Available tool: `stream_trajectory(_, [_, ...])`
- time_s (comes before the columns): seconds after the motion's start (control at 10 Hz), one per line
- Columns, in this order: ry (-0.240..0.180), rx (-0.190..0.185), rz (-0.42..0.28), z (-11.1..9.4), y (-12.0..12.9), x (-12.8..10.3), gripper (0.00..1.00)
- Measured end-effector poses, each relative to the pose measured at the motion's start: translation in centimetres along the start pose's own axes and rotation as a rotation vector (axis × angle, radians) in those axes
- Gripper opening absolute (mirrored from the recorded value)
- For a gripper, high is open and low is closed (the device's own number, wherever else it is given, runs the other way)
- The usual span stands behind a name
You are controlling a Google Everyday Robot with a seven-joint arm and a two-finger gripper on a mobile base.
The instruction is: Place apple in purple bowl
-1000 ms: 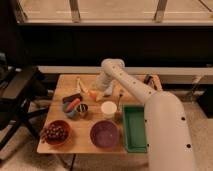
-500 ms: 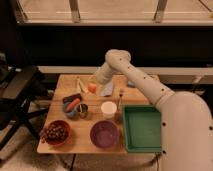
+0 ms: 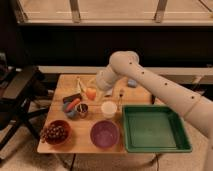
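Note:
The apple, small, round and orange-yellow, sits at the tip of my gripper, which is shut on it and holds it over the middle-back of the wooden table. My arm reaches in from the right. The purple bowl is shallow and dark purple; it stands near the table's front edge, in front of the white cup and well in front of the gripper. Nothing shows inside the bowl.
A green tray fills the table's right side. A reddish-brown bowl with dark grapes stands front left. An orange-red carrot-like item and a dark cup lie left of the white cup. A black chair stands at the left.
The gripper with the apple rose from the table, then shifted slightly left and toward the table's front. The arm's elbow has swung higher and to the right.

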Motion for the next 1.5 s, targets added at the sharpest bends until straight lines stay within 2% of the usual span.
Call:
stream_trajectory(0.1, [0.005, -0.003, 0.031, -0.8, 1.6, -0.8, 0.00])
stream_trajectory(0.3, [0.009, -0.007, 0.058, -1.4, 3.1, -1.7, 0.00])
stream_trajectory(0.9, [0.008, -0.009, 0.057, -1.4, 3.0, -1.8, 0.00])
stream_trajectory(1.1, [-0.010, -0.029, 0.055, -0.9, 4.0, -1.4, 0.00])
stream_trajectory(1.5, [-0.063, -0.057, 0.085, 0.9, 7.6, 0.1, 0.00])
